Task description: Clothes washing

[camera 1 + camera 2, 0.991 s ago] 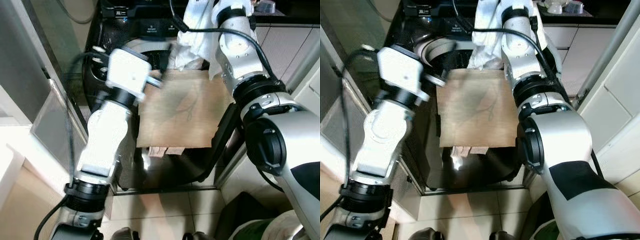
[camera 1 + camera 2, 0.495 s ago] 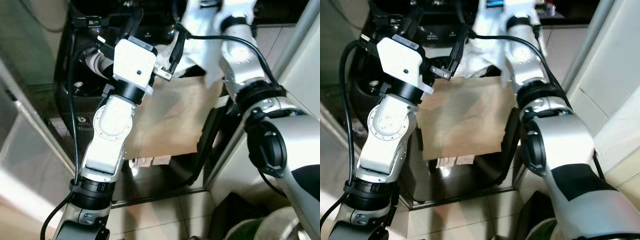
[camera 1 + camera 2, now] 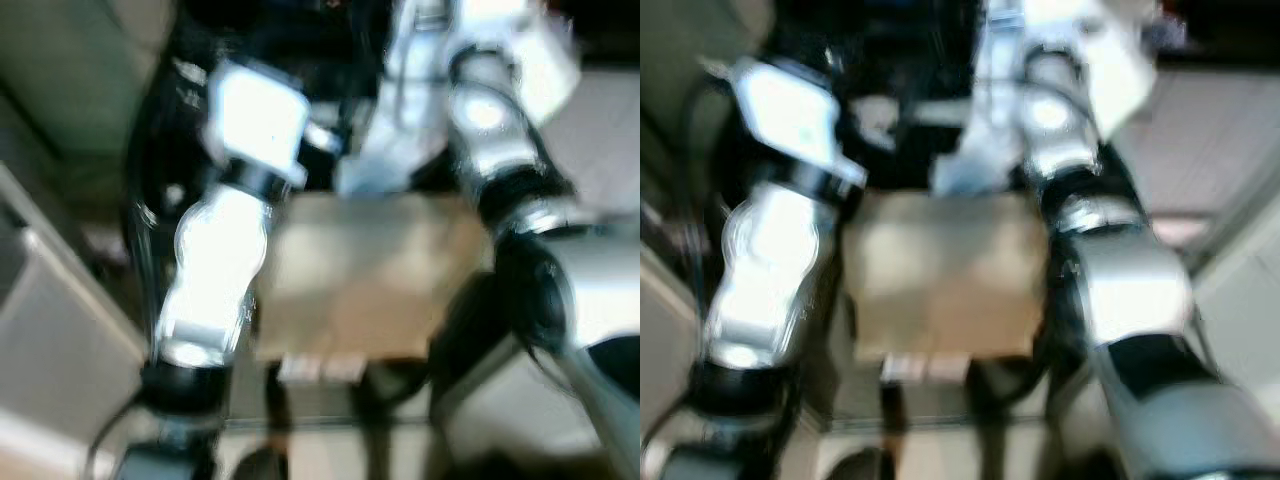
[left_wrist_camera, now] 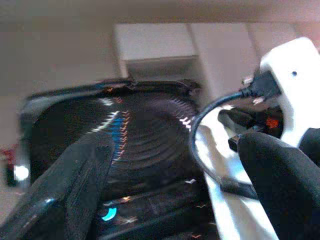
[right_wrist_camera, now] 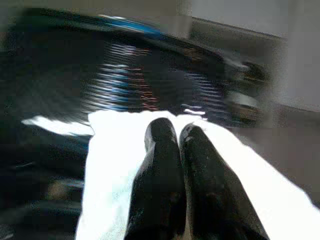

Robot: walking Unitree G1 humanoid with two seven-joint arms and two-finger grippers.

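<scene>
Since half a second ago the head camera has swung and both eye views are blurred. Left arm bent upward at left of frame; left gripper [image 4: 170,185] over the black washing machine [image 4: 125,130], fingers spread wide apart. Right arm reaches up at upper right; right gripper [image 5: 175,145] has its fingers pressed together on the white cloth [image 5: 112,160]. Tan cardboard lies at centre frame between the arms.
</scene>
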